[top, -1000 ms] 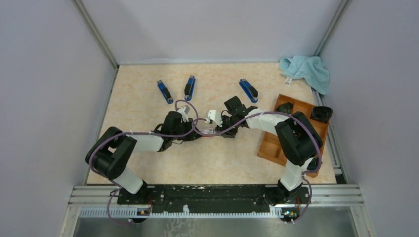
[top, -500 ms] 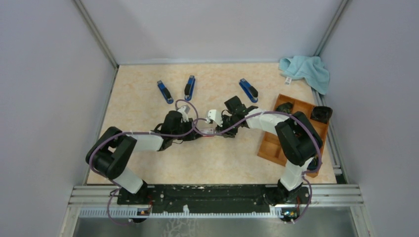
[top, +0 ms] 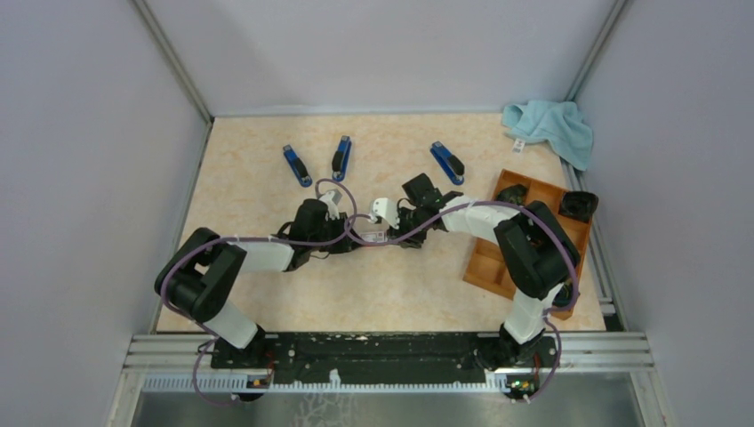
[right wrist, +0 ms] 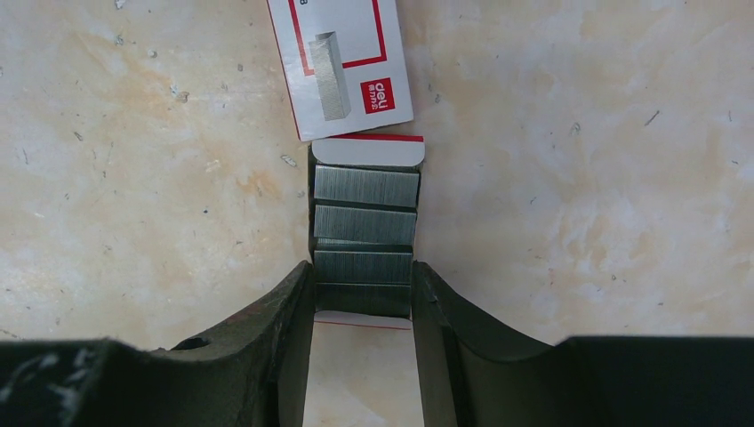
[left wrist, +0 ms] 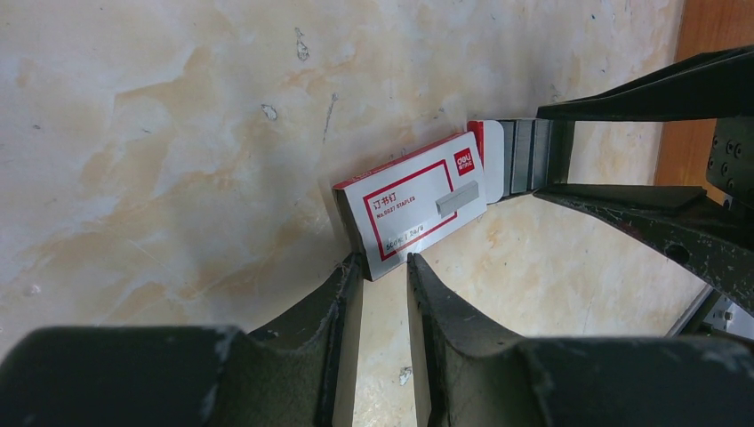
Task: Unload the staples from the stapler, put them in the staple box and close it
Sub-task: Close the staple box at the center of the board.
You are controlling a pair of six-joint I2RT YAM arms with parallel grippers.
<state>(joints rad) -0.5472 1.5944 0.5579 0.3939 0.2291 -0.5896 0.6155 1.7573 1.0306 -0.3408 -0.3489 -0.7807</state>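
Hands at both ends: left hand (left wrist: 384,269) part open around the flat cardboard box's corner, right hand (right wrist: 363,277) clamping its tray (right wrist: 367,151) of ribbed staples (right wrist: 365,224).

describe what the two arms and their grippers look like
The left arm and right arm each have white links between bulky black joints, with a purple cable looped along them. The left gripper and right gripper each have two dark, curved fingers with scuffed, pale-flecked surfaces. No lettering shows on them.
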